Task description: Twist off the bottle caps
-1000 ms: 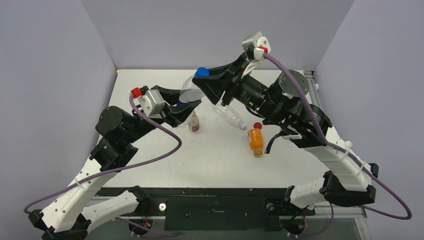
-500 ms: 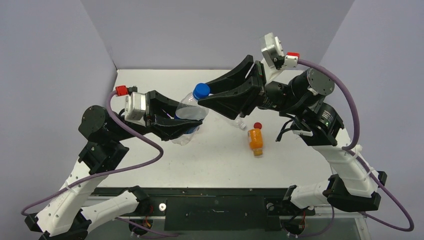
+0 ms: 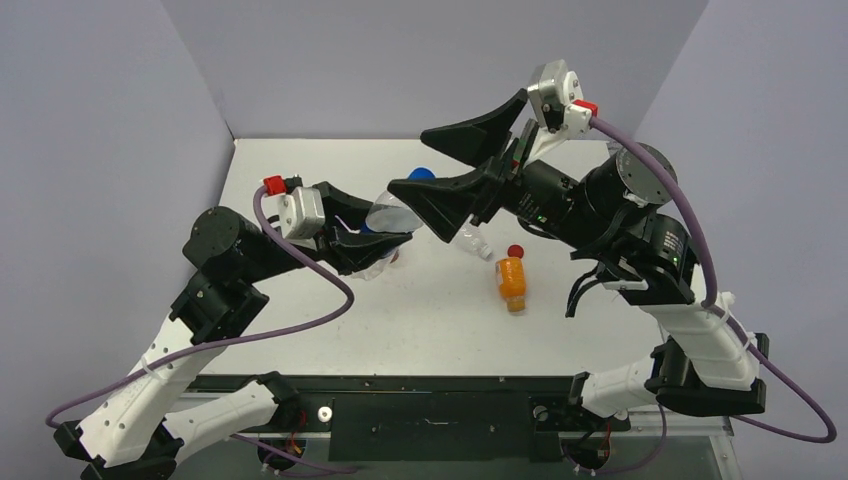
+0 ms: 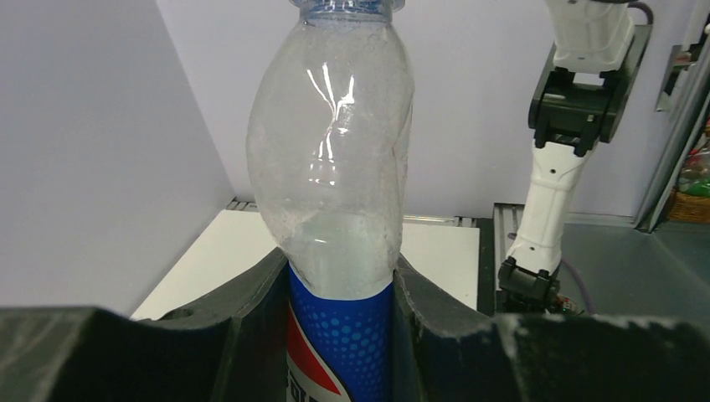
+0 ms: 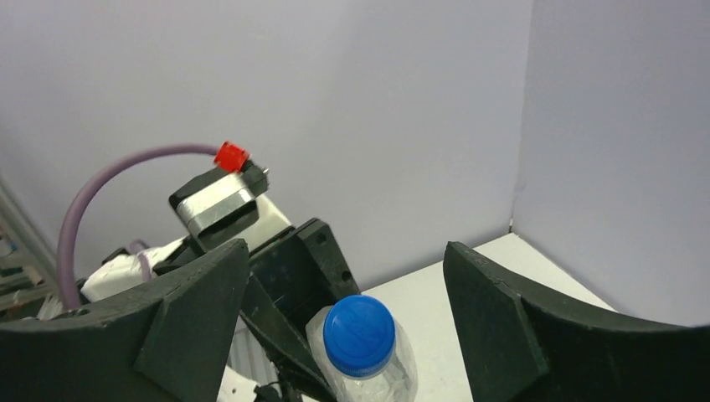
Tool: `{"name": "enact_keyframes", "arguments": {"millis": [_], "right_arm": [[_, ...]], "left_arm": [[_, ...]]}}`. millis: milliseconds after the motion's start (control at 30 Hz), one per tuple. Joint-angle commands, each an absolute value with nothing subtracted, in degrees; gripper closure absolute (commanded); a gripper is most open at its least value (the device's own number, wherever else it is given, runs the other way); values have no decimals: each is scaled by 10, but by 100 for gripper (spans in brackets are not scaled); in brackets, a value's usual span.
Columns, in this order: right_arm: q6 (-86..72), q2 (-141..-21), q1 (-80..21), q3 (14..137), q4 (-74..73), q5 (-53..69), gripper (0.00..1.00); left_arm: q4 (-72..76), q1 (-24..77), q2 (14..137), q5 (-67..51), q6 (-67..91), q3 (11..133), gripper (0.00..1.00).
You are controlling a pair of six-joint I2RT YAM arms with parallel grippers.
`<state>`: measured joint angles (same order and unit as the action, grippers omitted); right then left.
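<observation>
Top external view: two arms meet above the far half of a white table (image 3: 430,320).
Left gripper (image 3: 378,240): closed tight on the blue-labelled lower body of a clear plastic bottle (image 3: 385,215), which it holds off the table, neck tilted toward the right arm.
Right gripper (image 3: 410,160): spread wide and holding nothing.
Round blue screw cap (image 5: 359,333): on the held bottle's neck, between the right gripper's two fingers and touching neither.
Squat orange bottle (image 3: 512,280): on the table right of centre, with a small red cap (image 3: 515,251) lying loose beside it.
Clear unlabelled bottle (image 3: 468,240): lying on the table, partly hidden by the right gripper.
</observation>
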<state>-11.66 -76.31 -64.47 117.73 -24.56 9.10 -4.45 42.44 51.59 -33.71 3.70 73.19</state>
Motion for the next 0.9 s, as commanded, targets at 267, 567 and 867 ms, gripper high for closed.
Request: {"name": "enact_keyframes", "arguments": {"millis": [267, 567, 867], "right_arm": [[-111, -800, -657, 1216, -280, -33, 41], [-108, -802, -657, 1218, -285, -13, 78], [-65, -789, -621, 1232, -303, 220, 100]], "left_arm": [[-9, 425, 505, -255, -15, 725, 100], [-8, 425, 508, -252, -9, 727, 100], [-11, 424, 513, -322, 54, 740, 100]]}}
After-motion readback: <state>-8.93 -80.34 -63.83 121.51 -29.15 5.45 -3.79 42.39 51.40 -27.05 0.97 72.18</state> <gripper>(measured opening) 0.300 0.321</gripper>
